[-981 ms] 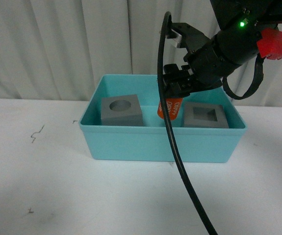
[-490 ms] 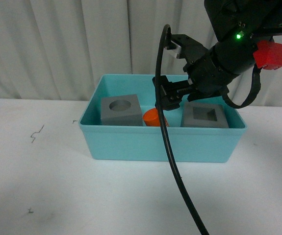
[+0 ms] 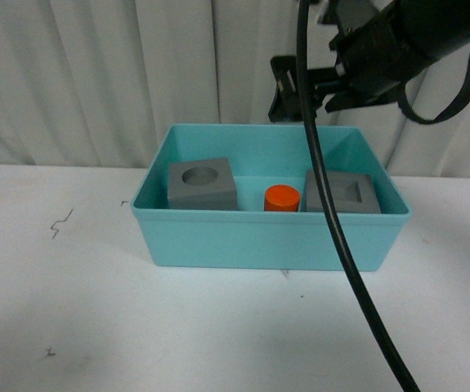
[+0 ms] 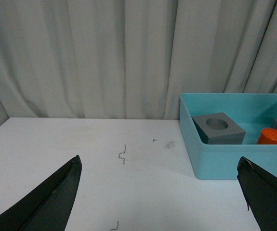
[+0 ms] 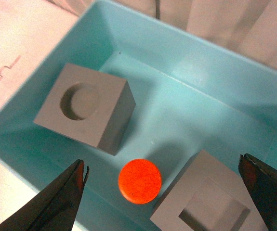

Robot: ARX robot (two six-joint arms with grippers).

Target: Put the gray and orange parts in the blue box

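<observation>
The turquoise blue box (image 3: 267,233) stands on the white table and holds all three parts. The gray cube with a round recess (image 3: 203,183) sits in its left part, the gray cube with a square recess (image 3: 342,192) in its right part. Between them the orange cylinder (image 3: 282,198) stands upright. My right gripper (image 5: 163,192) hangs open and empty well above the box, over the cylinder (image 5: 139,181) and the square-recess cube (image 5: 208,202). My left gripper (image 4: 160,190) is open over bare table, left of the box (image 4: 225,159).
A black cable (image 3: 341,237) from the right arm hangs in front of the box, down to the picture's lower edge. White curtains (image 3: 96,73) close off the back. Small dark marks (image 3: 59,224) dot the tabletop.
The orange cylinder dropped from my right gripper and now stands upright in the box between the cubes. The right gripper has risen away, open and empty.
</observation>
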